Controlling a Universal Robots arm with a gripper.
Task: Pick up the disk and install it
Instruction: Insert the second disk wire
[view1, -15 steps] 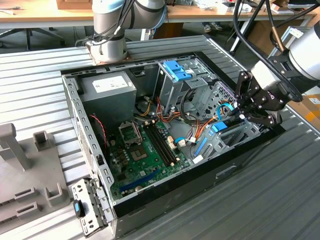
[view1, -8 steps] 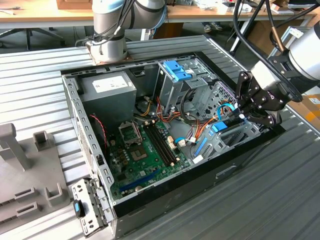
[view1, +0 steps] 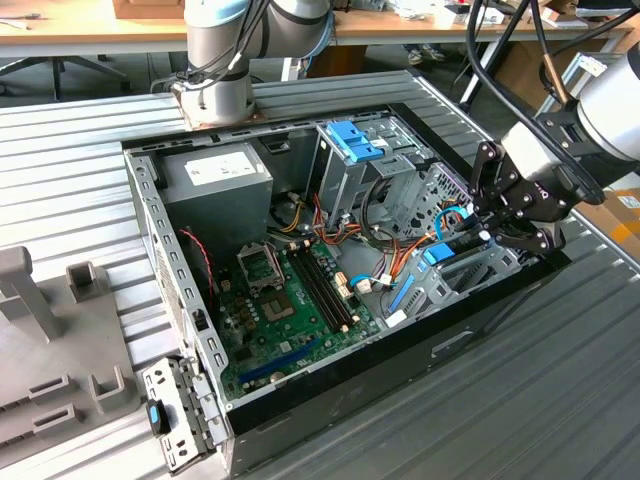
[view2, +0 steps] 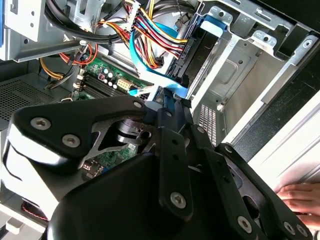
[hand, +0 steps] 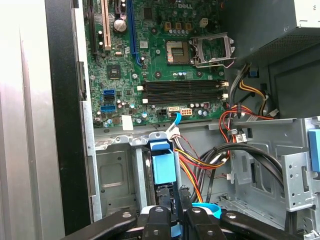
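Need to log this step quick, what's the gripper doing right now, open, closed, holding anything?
Gripper: closed on the disk, standing on edge in the drive bay of the computer case.

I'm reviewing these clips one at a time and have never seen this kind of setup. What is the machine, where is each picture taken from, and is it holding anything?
The machine is a robot arm ending in a black gripper. The exterior view looks from off the arm at an open computer case lying on a ribbed metal table. Inside are a green motherboard, a grey power-supply box and a metal cage with a blue latch. Both wrist views come from cameras riding on the arm, looking past its fingers into the case. The gripper sits over the drive bay at the exterior view's right, its fingers closed on the blue-railed edge of the disk, which stands in the bay. A person's hand rests at the case edge.
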